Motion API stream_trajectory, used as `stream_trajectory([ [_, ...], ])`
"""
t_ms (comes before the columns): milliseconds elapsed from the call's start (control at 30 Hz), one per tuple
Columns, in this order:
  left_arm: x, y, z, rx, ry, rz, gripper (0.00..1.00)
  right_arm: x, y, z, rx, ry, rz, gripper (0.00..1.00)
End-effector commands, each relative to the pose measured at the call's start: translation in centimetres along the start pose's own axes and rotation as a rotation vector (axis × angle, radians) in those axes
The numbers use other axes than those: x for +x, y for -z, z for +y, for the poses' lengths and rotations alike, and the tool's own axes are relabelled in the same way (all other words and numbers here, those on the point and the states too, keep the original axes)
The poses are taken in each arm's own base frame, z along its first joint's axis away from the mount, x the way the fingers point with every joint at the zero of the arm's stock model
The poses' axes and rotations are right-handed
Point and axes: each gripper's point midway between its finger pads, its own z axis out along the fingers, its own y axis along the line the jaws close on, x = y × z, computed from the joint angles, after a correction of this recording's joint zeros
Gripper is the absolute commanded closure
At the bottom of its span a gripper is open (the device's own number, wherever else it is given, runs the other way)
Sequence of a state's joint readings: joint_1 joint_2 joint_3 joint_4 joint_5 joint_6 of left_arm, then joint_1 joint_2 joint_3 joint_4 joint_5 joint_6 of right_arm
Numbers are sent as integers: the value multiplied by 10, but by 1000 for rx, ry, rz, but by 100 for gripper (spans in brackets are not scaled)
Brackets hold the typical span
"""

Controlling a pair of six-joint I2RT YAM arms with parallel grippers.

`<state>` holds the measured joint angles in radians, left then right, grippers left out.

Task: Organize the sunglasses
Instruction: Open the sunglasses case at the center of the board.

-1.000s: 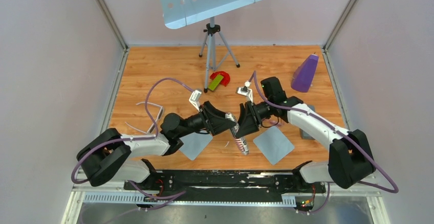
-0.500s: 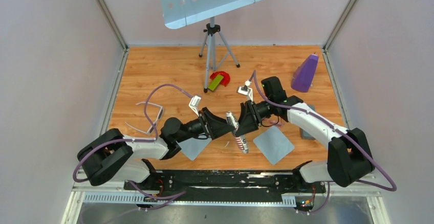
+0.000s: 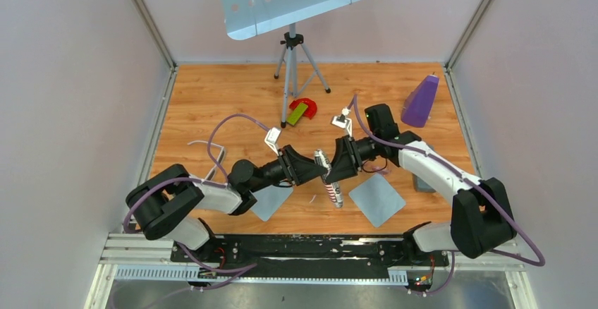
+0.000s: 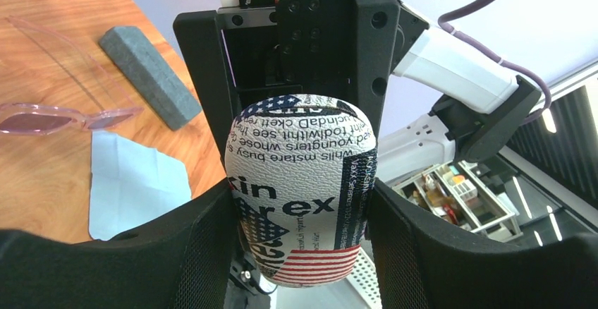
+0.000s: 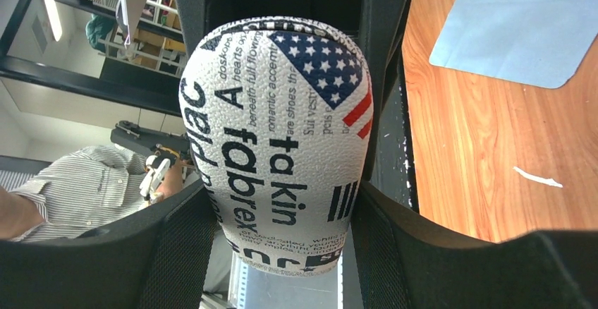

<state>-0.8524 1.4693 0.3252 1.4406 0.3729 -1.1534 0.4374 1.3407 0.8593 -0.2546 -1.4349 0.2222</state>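
Currently my left claw and right claw, both half-open, clamp the flag-and-newsprint oblong case from opposite sides. Translucent pink sunglasses lie toward the wooden table's right edge, beside a blue-grey cloth. I advise opening the case evenly.

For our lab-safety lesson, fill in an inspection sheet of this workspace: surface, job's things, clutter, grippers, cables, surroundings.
Surface: wooden tabletop, one small white scrap.
Job's things: translucent pink thin-framed sunglasses lying on the table, untouched.
Clutter: two light blue square cloths, grey oblong case, purple pyramid-shaped object, red horseshoe piece with green block, grey tripod carrying a perforated panel.
Grippers: left gripper and right gripper both shut on a white oblong case printed with text and flags.
Cables: purple cables loop over both arms.
Surroundings: pale walls; person in striped shirt outside, right wrist view.
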Motion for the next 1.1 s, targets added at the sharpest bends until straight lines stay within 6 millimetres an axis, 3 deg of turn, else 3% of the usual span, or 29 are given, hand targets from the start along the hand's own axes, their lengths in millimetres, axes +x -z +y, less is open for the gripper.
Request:
stream_trajectory([
  [0,5,-2,-22,111,-7,37,94,-15,13,0,23,14,-57,72],
  [33,6,-1,-22,111,-8,37,100,-16,15,-2,27,8,-65,72],
  [167,9,3,-28,131,-23,58,100,-19,23,-16,62,-32,-105,63],
  [300,10,5,-36,157,-30,74,100,-24,38,-45,162,-97,-173,53],
  [467,11,6,-39,173,-32,74,100,-25,47,-71,242,-158,-209,53],
  [700,12,6,-36,174,-33,73,100,-23,53,-79,348,-121,-221,53],
  [1067,12,4,-36,180,-39,77,100,-19,87,-102,707,22,-214,54],
])
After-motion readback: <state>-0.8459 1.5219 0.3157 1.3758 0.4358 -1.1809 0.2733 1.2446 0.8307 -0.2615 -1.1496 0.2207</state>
